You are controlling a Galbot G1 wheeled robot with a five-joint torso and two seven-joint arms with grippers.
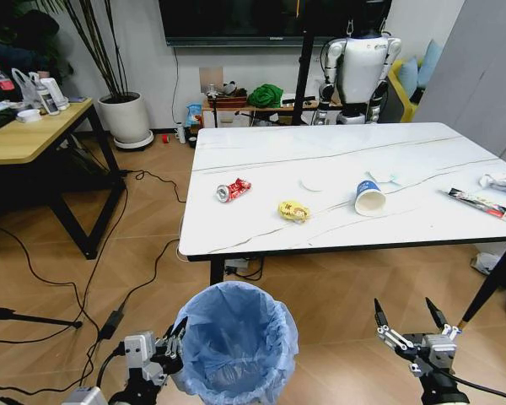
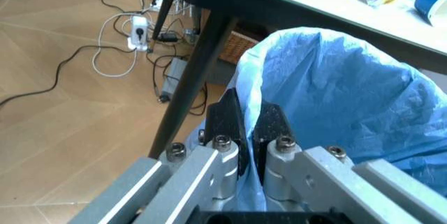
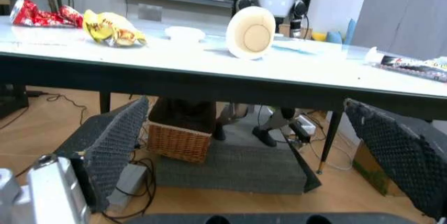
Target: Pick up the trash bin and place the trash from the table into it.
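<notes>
In the head view, the trash bin (image 1: 236, 342) sits at the bottom centre of the frame, in front of the table's (image 1: 320, 169) near edge. The left gripper (image 1: 175, 336) at the lower left is pinched on the bin's bag-lined rim. The right gripper (image 1: 410, 319) hangs at the lower right with its fingers spread, holding nothing. On the table, left to right, lie the crushed red can (image 1: 233, 191), the yellow wrapper (image 1: 293, 210), the white lid (image 1: 314, 182), the paper cup (image 1: 370, 198) on its side, the long dark wrapper (image 1: 479, 202) and the crumpled white paper (image 1: 499, 180).

In the left wrist view, the left gripper's (image 2: 246, 125) black fingers are pressed together on the blue bag's edge at centre frame.

In the right wrist view, the right gripper's two padded fingers (image 3: 112, 145) stand wide apart low in the frame, below the table edge (image 3: 223, 85).
</notes>
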